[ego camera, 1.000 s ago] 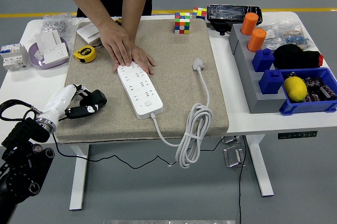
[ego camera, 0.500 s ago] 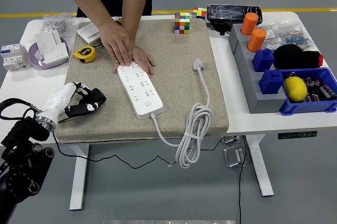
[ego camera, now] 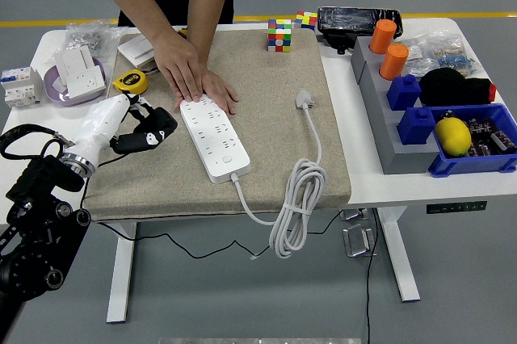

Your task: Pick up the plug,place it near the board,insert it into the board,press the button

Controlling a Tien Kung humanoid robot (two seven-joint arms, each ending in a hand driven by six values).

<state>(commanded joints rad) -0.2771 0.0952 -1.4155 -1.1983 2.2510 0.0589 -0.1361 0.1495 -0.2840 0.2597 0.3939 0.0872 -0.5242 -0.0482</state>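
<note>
At 9 o'clock of the board (ego camera: 215, 139) | left hand (ego camera: 139, 127), fingers loosely curled, empty, has risen toward it | plug (ego camera: 304, 100) untouched at 3 o'clock | person's hands (ego camera: 194, 79) steady board.

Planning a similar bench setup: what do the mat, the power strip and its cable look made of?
The mat looks like coarse woven fabric, perhaps linen or burlap: beige, matte, with a visible weave. The power strip looks like hard white plastic, smooth and slightly glossy. The cable appears rubber- or PVC-sheathed: white, smooth, bending in soft loops over the table edge.
</note>
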